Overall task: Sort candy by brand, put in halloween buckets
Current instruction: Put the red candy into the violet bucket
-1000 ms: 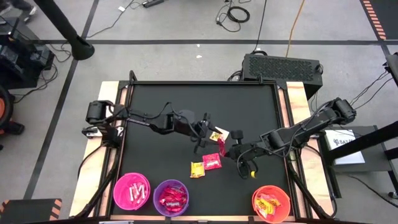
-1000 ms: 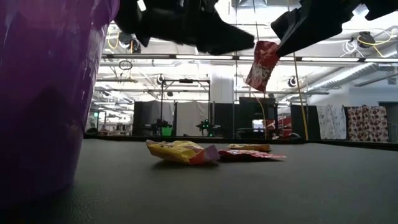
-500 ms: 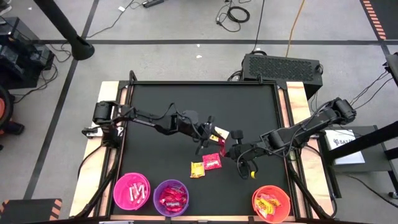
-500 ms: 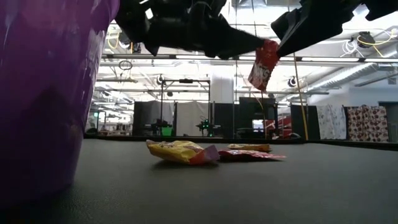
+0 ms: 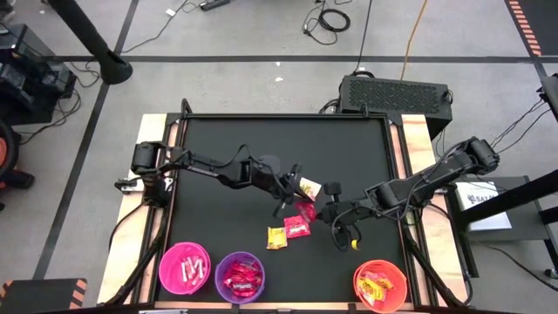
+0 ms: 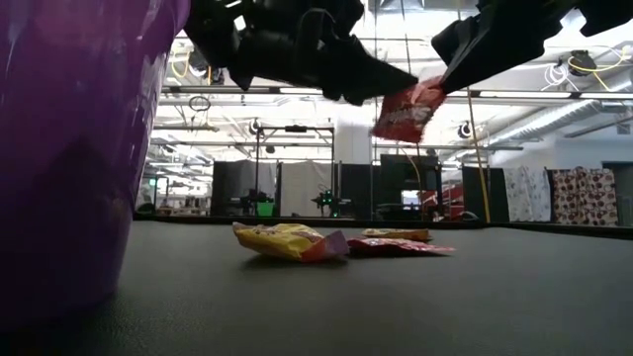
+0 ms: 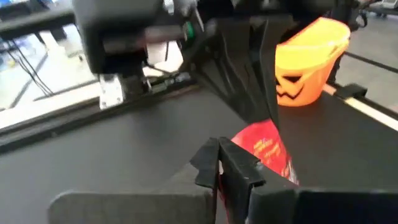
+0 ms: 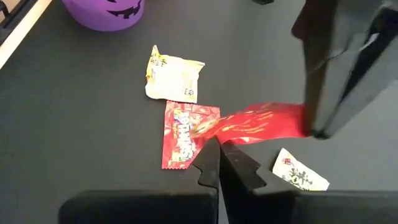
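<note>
A red candy packet (image 8: 261,122) is held in the air between my two grippers, over the middle of the table. My left gripper (image 5: 296,194) comes from the table's left and is shut on one end. My right gripper (image 8: 219,152) comes from the right and is shut on the other end. Below them a red packet (image 8: 183,134), a yellow packet (image 8: 174,74) and a pale packet (image 8: 298,171) lie flat on the black table. The pink bucket (image 5: 185,268), purple bucket (image 5: 240,276) and orange bucket (image 5: 381,285) stand along the near edge with candy inside. My left gripper pinches the red packet's end (image 8: 301,124) between its two fingers (image 8: 320,118), coming nearly level from the table's left. The packet is clear of the table and slants down from the other gripper. My right gripper pinches the packet's opposite end (image 8: 231,132) between its two fingertips, slanting down from the table's right. The packet stretches from there to the other gripper, lifted clear of the candy lying below.
A black box (image 5: 397,92) stands beyond the table's far edge. The table's far half (image 5: 288,139) is bare black surface. In the low view the purple bucket's wall (image 6: 69,148) fills the left side.
My left gripper has moved toward the right gripper and a little down, and has shut on the red packet. The packet hung straight down from the right gripper; now its lower end is drawn toward the left arm and it slants.
</note>
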Motion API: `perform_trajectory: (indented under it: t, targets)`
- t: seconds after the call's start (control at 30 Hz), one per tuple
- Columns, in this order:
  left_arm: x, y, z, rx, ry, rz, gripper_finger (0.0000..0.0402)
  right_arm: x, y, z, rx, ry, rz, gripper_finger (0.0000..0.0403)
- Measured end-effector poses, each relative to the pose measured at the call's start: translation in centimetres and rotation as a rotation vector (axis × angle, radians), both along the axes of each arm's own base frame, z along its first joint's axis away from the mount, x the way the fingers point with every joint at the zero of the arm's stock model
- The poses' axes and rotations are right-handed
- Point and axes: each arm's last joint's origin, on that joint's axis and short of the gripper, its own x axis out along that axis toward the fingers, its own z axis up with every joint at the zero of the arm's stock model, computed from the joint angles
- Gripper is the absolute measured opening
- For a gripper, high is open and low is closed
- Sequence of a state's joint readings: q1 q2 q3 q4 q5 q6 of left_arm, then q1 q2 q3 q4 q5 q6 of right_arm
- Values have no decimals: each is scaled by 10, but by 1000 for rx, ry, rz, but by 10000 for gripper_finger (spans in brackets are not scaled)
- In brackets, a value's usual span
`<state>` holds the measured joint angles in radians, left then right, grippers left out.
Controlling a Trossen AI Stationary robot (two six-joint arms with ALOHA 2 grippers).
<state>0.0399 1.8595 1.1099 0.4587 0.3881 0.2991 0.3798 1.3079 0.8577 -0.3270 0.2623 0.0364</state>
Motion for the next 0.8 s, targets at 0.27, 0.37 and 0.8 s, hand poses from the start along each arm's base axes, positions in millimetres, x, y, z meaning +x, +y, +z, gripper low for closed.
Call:
perform_trajectory:
  t: [0.27,0.37,0.8]
  targets:
    - [-1,2,-2,-47,43,19,58,-1,0,-1,-1,10,-2,0]
    - [-1,5,-3,-55,56,30,88,-1,0,-1,-2,14,-2,0]
    - [-2,12,-5,-74,78,62,121,-1,0,-1,-2,15,-1,0]
